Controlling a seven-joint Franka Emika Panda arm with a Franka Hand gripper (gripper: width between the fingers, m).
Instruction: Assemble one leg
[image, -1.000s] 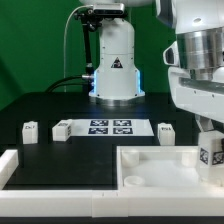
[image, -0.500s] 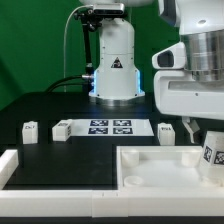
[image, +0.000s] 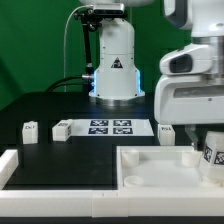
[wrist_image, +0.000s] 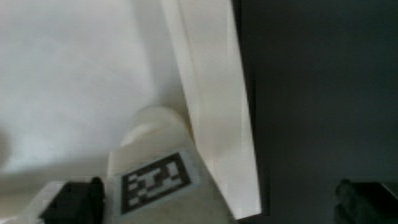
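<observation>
A leg (image: 212, 152), a stubby white block with a marker tag, stands at the right edge of the large white panel (image: 140, 153). My gripper (image: 204, 147) hangs low over it. In the wrist view the leg (wrist_image: 157, 178) sits between my dark fingertips (wrist_image: 75, 200), closer to one of them, with a wide gap on the other side. The gripper (wrist_image: 219, 203) is open and touches nothing that I can see. The panel's raised rim (wrist_image: 210, 80) runs beside the leg.
Three more legs lie on the black table: two at the exterior view's left (image: 30, 131) (image: 62, 129) and one right of the marker board (image: 165, 130). The marker board (image: 112, 127) lies mid-table. A white rail (image: 8, 165) is at the front left.
My gripper has come down toward the leg at the panel's right edge. The leg has shifted a little to the right and tilted; the other parts have not moved.
</observation>
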